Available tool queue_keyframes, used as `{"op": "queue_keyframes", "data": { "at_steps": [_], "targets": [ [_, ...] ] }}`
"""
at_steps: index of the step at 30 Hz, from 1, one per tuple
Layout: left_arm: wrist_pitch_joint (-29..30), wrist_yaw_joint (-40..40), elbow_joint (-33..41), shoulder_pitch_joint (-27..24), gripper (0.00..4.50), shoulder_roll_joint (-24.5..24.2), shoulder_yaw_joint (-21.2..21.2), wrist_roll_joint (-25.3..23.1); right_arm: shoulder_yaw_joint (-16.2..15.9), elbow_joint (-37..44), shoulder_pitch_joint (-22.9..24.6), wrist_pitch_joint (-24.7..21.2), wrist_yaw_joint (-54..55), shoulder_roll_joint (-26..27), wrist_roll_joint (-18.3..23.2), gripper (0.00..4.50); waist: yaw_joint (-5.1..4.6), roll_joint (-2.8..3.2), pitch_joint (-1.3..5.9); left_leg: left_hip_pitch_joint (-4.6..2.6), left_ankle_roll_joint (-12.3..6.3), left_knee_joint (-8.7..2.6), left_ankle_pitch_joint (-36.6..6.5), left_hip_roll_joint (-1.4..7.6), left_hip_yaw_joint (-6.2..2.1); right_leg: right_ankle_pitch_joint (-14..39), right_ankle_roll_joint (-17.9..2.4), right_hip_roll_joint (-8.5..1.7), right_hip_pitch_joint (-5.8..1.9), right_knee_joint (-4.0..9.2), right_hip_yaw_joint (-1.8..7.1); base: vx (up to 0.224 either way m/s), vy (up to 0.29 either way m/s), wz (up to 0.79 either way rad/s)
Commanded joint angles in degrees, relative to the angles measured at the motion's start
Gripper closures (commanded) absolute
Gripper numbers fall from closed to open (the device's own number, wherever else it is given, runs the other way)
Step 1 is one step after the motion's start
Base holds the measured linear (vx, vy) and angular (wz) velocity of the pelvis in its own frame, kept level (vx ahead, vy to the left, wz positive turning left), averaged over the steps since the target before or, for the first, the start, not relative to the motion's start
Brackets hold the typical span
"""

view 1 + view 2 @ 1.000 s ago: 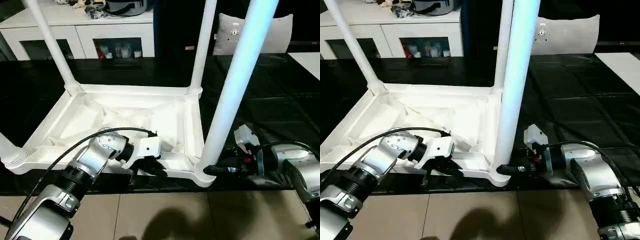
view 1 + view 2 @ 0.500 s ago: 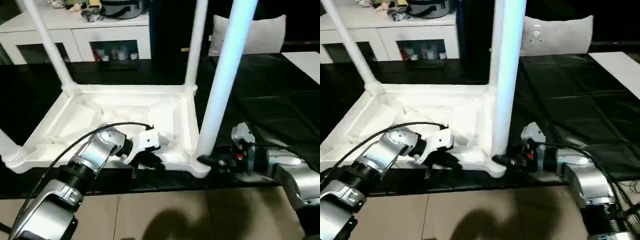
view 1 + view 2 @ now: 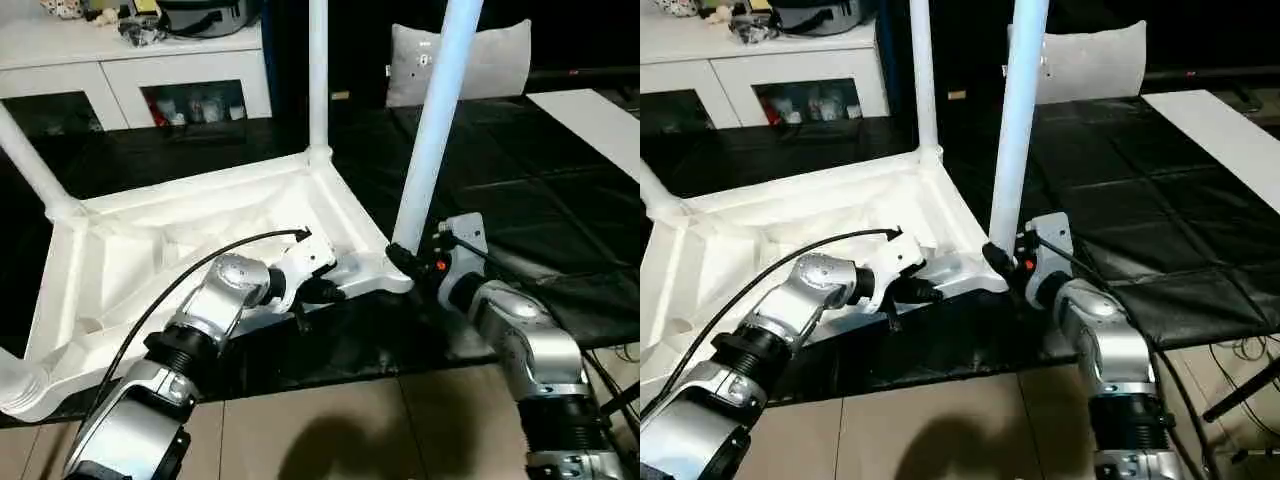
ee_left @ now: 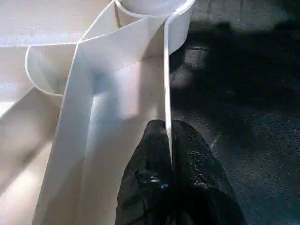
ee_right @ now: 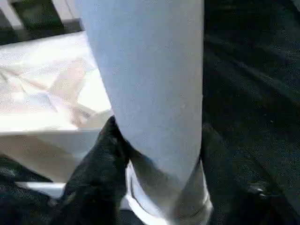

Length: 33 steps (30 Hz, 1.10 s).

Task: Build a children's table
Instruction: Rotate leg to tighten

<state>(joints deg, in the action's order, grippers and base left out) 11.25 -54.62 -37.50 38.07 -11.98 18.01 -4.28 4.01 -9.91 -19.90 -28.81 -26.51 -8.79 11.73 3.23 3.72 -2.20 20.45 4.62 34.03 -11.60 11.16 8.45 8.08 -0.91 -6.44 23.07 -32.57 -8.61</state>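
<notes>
**Both grippers on upturned children's table**

Left eye view: The children's table (image 3: 190, 250) lies upside down on a black mat (image 3: 520, 210), its ribbed underside facing up and its legs standing upright from the corner sockets. The near leg (image 3: 432, 130) rises at about 1 o'clock from the picture's centre; another leg (image 3: 318, 75) stands at 12 o'clock at the far corner, and a third (image 3: 30, 170) slants up at 10 o'clock. The left gripper (image 3: 322, 290), just below centre, is clamped on the table's near rim. The right gripper (image 3: 405, 265) sits at the foot of the near leg, at about 3 o'clock from centre. A white cabinet (image 3: 150, 70) with glass doors stands at 11 o'clock, and a pale cushion (image 3: 500, 60) at 1 o'clock.

Right eye view: The same scene, with the silver forearms reaching in from 7 and 5 o'clock and a white board (image 3: 1220, 130) at 3 o'clock.

Left wrist view: The two black fingers (image 4: 150, 178) are closed tight on the thin edge of the table's rim (image 4: 167, 93), one on each side of it.

Right wrist view: The black fingers (image 5: 93, 178) are closed around the base of the near leg, one on either side, close against it.
</notes>
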Motion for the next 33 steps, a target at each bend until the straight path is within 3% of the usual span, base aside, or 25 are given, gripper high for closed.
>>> {"op": "queue_keyframes", "data": {
  "at_steps": [1,5,7,9,10,11,13,16,19,25,27,30,31,33],
  "targets": [
    [-5.8,-0.2,1.5,1.3,4.5,0.3,0.1,0.2,-2.0,-0.9,1.7,-1.5,-1.2,0.3,1.0,1.71,0.64,-0.48,3.84,0.51,-2.85,-4.18,-11.1,1.15,-0.05,21.0,-5.9,-2.63,-3.5,4.43,2.78,0.0,0.0,0.0],
    [-8.9,-0.1,0.9,1.1,4.5,-0.6,0.5,-0.7,-1.8,0.5,2.3,-1.3,-1.4,-0.5,0.4,1.26,1.18,-0.46,3.94,0.74,-3.65,-4.06,-7.8,1.35,0.01,15.0,-7.9,-2.64,-3.71,3.55,3.08,0.0,0.0,0.0],
    [-11.3,0.4,1.2,0.4,4.5,-0.7,-0.1,-0.6,-2.0,2.4,3.7,0.5,-1.1,-2.3,-1.6,1.15,1.69,-1.08,3.76,0.63,-3.46,-4.14,-8.1,1.37,0.24,17.0,-7.8,-2.88,-3.8,3.61,3.18,0.0,0.0,0.0],
    [-11.4,0.5,1.4,0.3,4.5,-0.6,-0.2,-0.5,-2.1,2.6,3.9,0.8,-1.0,-2.6,-1.9,1.05,1.99,-0.88,3.7,0.45,-3.22,-4.19,-8.4,1.44,0.32,18.9,-6.9,-2.91,-3.61,3.82,3.25,0.0,0.0,0.0],
    [-12.4,1.2,1.7,-0.1,4.5,-0.8,-0.3,-0.7,-2.2,3.4,4.5,0.8,-2.0,-3.4,-1.6,0.86,2.14,-1.09,3.65,0.44,-3.17,-4.27,-8.8,1.46,0.31,19.9,-6.7,-2.96,-3.58,3.89,3.25,0.0,0.0,0.0],
    [-13.6,0.5,2.0,-0.4,4.07,-1.1,0.1,-0.7,-2.2,4.3,5.0,0.4,-2.9,-4.2,-1.0,0.77,2.29,-1.22,3.61,0.46,-3.23,-4.27,-8.9,1.45,0.3,20.4,-6.2,-2.97,-3.63,3.91,3.28,0.0,0.0,0.0],
    [-14.4,0.2,2.7,-1.2,3.96,-1.4,0.3,-0.4,-2.1,5.2,5.6,1.0,-4.3,-5.3,-0.5,0.73,2.27,-1.19,3.62,0.63,-3.3,-4.29,-8.8,1.43,0.28,20.5,-5.9,-2.98,-3.66,3.87,3.34,0.0,0.0,0.0],
    [-14.6,-0.6,4.7,-2.9,3.57,-1.7,0.1,0.7,-1.7,6.3,6.4,3.0,-6.8,-7.2,0.2,0.33,2.52,-0.97,3.72,0.54,-3.41,-4.23,-8.7,1.66,0.26,19.6,-6.1,-3.08,-3.56,3.8,3.4,0.0,0.0,0.0],
    [-14.9,0.7,7.5,-4.3,3.39,-2.2,-1.0,0.9,-1.0,6.8,6.1,5.1,-9.4,-8.8,1.2,0.1,2.54,-1.32,3.56,0.55,-3.72,-4.23,-9.4,1.6,0.41,19.7,-6.7,-2.94,-3.5,3.8,3.38,0.0,0.0,0.0],
    [-15.4,4.3,12.3,-6.2,2.94,-4.8,-1.8,-2.0,-1.1,5.9,3.5,8.1,-10.6,-9.2,1.4,0.0,2.11,-1.4,3.31,0.65,-3.2,-4.38,-10.7,1.4,0.26,24.3,-4.6,-2.78,-3.39,4.14,3.18,0.0,0.0,0.0],
    [-14.5,3.9,13.6,-7.1,2.72,-6.3,-1.2,-3.2,-1.2,5.0,2.7,8.8,-9.0,-8.7,0.5,0.0,2.02,-1.37,3.28,0.34,-3.05,-4.29,-11.1,1.27,0.41,25.7,-4.0,-2.71,-3.1,4.44,3.2,0.0,0.0,0.0],
    [-12.5,3.3,15.5,-8.5,2.58,-8.6,-0.4,-4.5,-1.8,3.7,1.8,9.5,-7.1,-7.9,-0.5,0.0,2.12,-1.3,3.35,0.34,-2.71,-4.44,-10.9,1.45,0.25,25.3,-4.1,-2.77,-3.08,4.24,3.26,0.0,0.0,0.0],
    [-9.8,2.8,18.4,-10.3,2.58,-10.7,-0.5,-5.2,-2.5,2.4,1.1,10.4,-6.4,-6.9,-1.1,0.0,1.88,-1.08,3.46,0.48,-2.11,-4.61,-10.5,1.72,0.05,23.1,-5.0,-2.85,-3.14,3.58,3.42,0.0,0.0,0.0],
    [-7.9,2.0,20.5,-11.6,2.58,-11.8,-0.5,-5.1,-2.7,1.9,0.8,10.0,-5.6,-6.3,-1.1,0.0,1.83,-0.95,3.35,0.23,-2.25,-4.54,-11.0,1.59,0.24,22.5,-5.8,-2.7,-2.92,3.75,3.49,0.0,0.0,0.0]
  ]
}}
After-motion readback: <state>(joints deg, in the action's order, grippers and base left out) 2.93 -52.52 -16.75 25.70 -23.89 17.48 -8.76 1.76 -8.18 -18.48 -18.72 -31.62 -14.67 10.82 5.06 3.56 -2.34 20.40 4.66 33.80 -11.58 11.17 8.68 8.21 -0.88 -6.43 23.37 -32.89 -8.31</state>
